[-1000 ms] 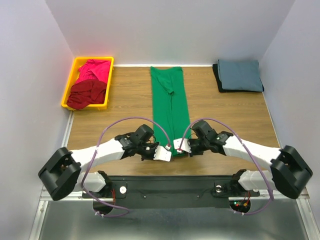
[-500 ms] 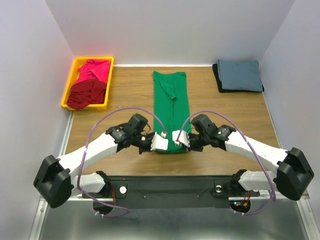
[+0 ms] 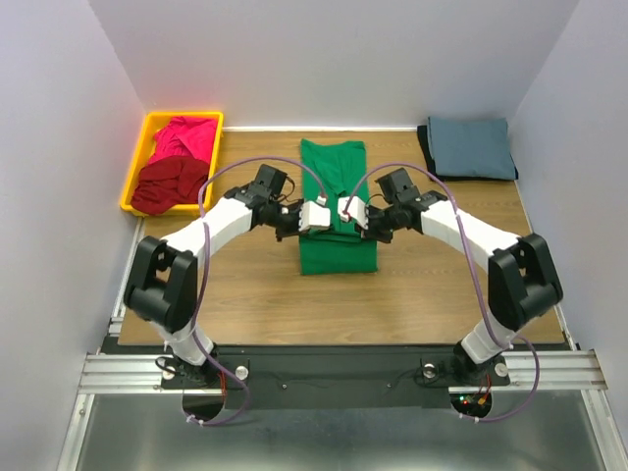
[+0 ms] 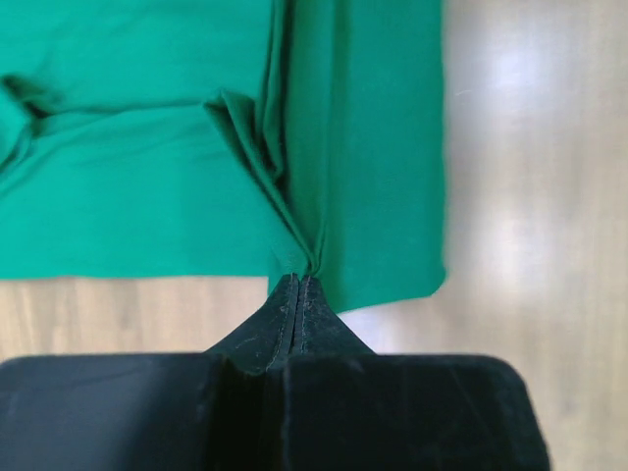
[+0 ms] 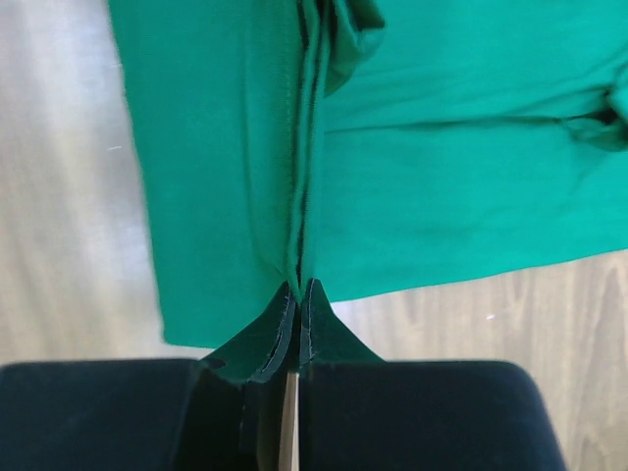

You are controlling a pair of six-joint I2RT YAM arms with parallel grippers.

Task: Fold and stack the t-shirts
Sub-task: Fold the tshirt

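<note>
Folding was the step in hand: green t-shirt (image 3: pixel 339 253), table centre, its gathered edge held raised above its middle. Left gripper (image 3: pixel 324 218) and right gripper (image 3: pixel 346 212) were each clamped tight on cloth, arms reaching inward. Next move likely needed: laying the hem flat at the far end, then releasing.

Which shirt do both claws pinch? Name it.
The bright green t-shirt at mid-table: left claw and right claw pinch it. The pink shirt and dark red shirt lie in the yellow bin; the blue-grey shirt sits folded far right.
</note>
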